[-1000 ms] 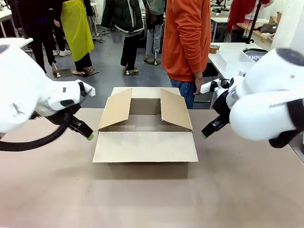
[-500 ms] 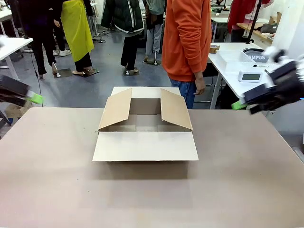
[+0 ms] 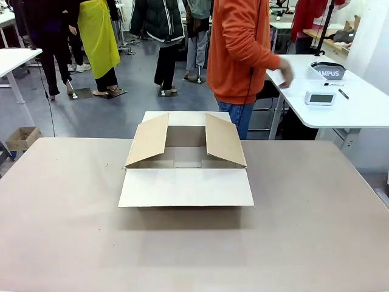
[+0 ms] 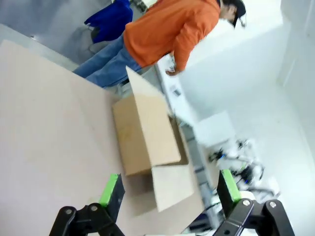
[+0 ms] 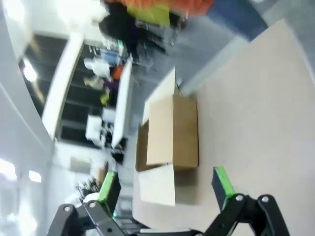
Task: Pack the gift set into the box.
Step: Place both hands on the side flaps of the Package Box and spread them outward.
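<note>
Arms have pulled back from box (image 3: 185, 187) flanks. Left gripper (image 4: 168, 184) and right gripper (image 5: 164, 179) both spread wide, empty. Box sits open mid-table (image 3: 304, 243), apparently unfilled (interior partly hidden). Packing not started.

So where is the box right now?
In the front view the box stands open in the middle of the table, toward its far edge, just before the person in orange.

Bkgd: grey floor (image 3: 140, 106); white table L (image 3: 15, 58), white table R (image 3: 364, 112) (small brown carton (image 3: 21, 137) on floor nr L one); ppl (image 3: 164, 24) standing behind.
</note>
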Controlling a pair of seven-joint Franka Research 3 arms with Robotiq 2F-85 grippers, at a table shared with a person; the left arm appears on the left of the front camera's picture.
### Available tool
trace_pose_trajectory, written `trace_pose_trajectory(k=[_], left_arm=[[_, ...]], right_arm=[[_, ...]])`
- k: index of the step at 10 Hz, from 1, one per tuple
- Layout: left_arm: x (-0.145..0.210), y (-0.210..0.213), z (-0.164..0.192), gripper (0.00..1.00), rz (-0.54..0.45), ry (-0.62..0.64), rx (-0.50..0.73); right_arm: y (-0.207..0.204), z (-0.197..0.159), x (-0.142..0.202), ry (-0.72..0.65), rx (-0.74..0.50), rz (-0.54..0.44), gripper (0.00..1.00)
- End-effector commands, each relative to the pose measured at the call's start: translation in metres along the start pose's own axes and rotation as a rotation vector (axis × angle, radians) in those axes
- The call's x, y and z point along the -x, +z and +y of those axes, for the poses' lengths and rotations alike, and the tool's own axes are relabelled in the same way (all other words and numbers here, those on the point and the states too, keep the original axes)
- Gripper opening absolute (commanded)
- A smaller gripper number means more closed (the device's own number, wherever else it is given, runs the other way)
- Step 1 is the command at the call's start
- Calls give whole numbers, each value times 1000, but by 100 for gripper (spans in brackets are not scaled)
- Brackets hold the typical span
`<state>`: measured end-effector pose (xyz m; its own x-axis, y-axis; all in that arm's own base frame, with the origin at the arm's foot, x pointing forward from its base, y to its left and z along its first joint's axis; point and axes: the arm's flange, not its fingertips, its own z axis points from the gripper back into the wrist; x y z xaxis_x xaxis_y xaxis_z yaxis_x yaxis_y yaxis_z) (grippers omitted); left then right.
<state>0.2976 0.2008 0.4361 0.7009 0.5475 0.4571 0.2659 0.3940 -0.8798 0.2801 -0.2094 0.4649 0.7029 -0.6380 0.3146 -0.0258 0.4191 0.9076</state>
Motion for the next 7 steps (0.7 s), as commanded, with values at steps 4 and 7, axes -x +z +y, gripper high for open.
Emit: trace_pose_trajectory(k=[4,7], left_arm=[[0,0,0,100,0,0,0],[0,0,0,100,0,0,0]], right_arm=[[-24,28,7,75,35,93,100],[-24,28,7,75,35,93,100]])
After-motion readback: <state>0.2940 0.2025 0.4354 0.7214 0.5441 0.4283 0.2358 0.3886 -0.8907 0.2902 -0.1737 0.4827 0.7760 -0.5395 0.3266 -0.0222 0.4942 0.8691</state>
